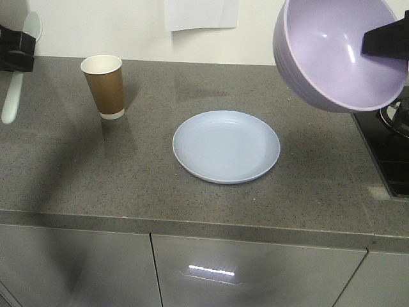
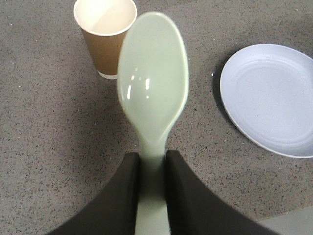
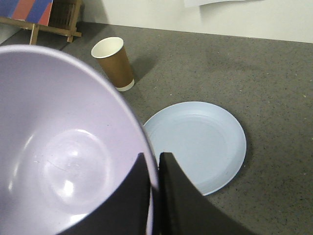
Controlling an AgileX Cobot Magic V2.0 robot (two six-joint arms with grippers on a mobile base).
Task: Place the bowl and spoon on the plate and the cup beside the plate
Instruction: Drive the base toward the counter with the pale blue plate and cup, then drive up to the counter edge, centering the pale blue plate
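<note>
Two grippers, both loaded, both held up off the grey countertop [image 1: 77, 173].

Left gripper [image 2: 151, 164]: fingers pinched narrow on the handle of the spoon [image 2: 152, 78]. The spoon head juts forward past the fingertips with its hollow side toward the wrist camera, empty and glossy.

Cup [image 2: 105, 34]: upright on the counter, ahead of the left gripper, partly behind the spoon head in the wrist view. White inside, empty.

Plate [image 1: 227, 146]: flat on the counter, ahead and well to the right of the left gripper, below and left of the right gripper. Nothing rests on it. It sits apart from the cup.

Right gripper [image 3: 154, 169]: fingers nearly shut across the bowl [image 3: 63, 147] at its rim, one finger inside the wall and one outside. The bowl is lifted clear and tilted, with its mouth toward the front camera; the inside is empty.

Black stove top [image 1: 390, 147] lies under the right gripper at the counter's far right.
</note>
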